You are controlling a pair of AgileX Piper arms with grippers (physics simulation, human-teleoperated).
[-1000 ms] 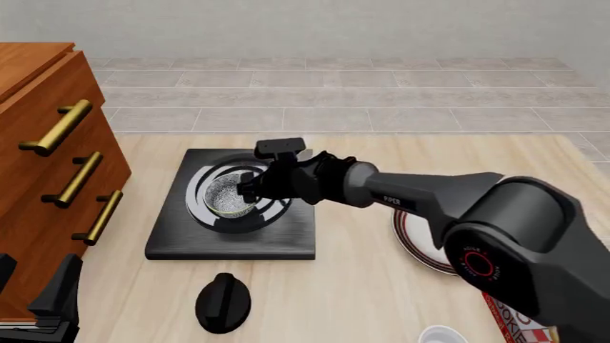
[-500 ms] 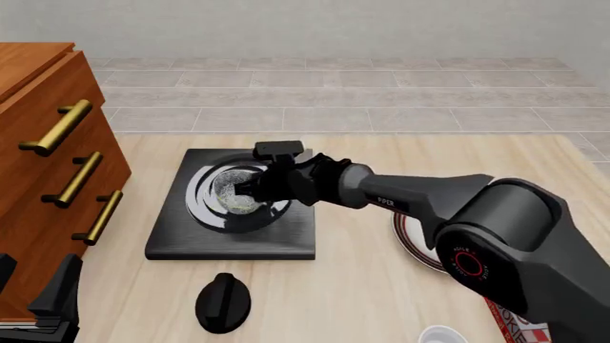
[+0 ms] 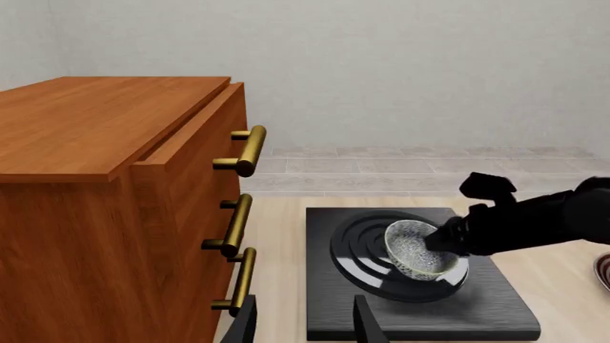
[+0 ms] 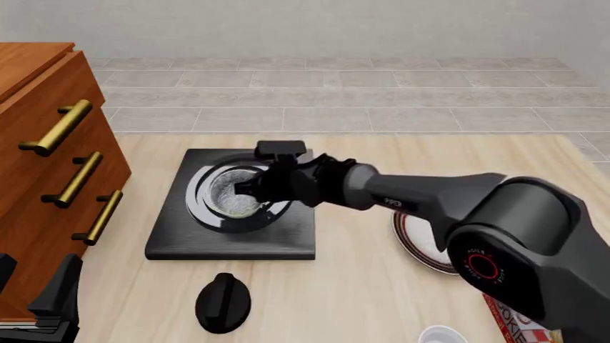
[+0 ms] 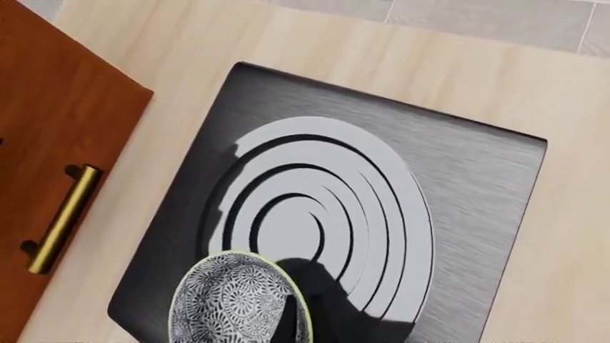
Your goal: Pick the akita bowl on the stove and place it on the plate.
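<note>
The akita bowl (image 4: 231,194) hangs tilted just over the burner rings of the stove (image 4: 181,239), its speckled inside showing. My right gripper (image 4: 250,190) is shut on its right rim. In the right wrist view the bowl (image 5: 233,304) fills the near corner, one dark finger (image 5: 287,323) inside its rim, above the stove (image 5: 467,179). The left wrist view shows the bowl (image 3: 416,248) tipped on edge above the stove (image 3: 496,314). The plate (image 4: 419,255) lies right of the stove, partly hidden by my right arm. My left gripper (image 4: 33,289) rests open at the near left corner, its fingers (image 3: 367,325) holding nothing.
A wooden drawer cabinet (image 4: 48,179) with brass handles stands along the left side, close to the stove. A black round knob (image 4: 222,302) lies in front of the stove. A white bowl (image 4: 443,334) and a red-printed box (image 4: 515,321) sit at the near right edge.
The bowl has come up off the burner rings and tipped in my right gripper, then settled a little flatter. The left arm has not moved.
</note>
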